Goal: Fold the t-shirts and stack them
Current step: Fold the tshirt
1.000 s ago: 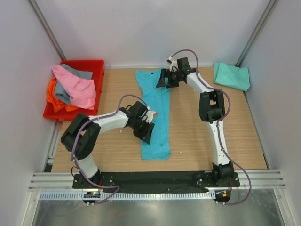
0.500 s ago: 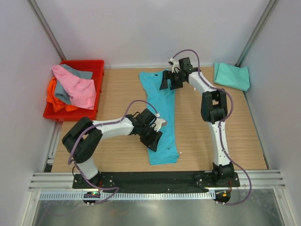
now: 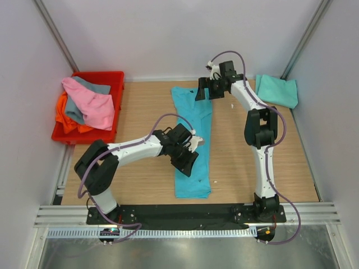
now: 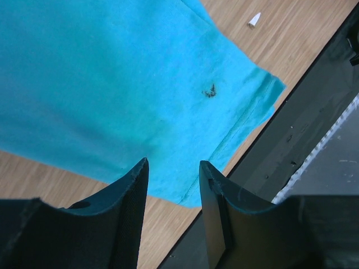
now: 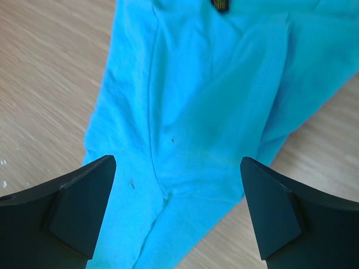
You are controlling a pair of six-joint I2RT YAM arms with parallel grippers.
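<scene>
A bright turquoise-blue t-shirt (image 3: 193,140) lies folded into a long narrow strip down the middle of the table. My left gripper (image 3: 189,158) hovers over its lower half, its jaws apart with nothing between them; below them are the hem corner (image 4: 263,92) and bare wood. At the strip's far end my right gripper (image 3: 203,92) stands wide open above the shirt (image 5: 196,112), also with nothing in it. A paler mint-teal t-shirt (image 3: 276,90) lies folded at the back right. Pink (image 3: 92,103), grey (image 3: 95,87) and orange (image 3: 64,115) t-shirts are heaped in the crate.
The red plastic crate (image 3: 115,78) stands at the back left corner. A black base rail (image 3: 185,213) runs along the near edge, close to the shirt's hem. A small white scrap (image 4: 254,20) lies on the wood beside the hem. White walls close in both sides.
The turquoise shirt has slid right and lies straighter. My left gripper moved right and nearer along it. My right gripper drew back to the right and opened wider.
</scene>
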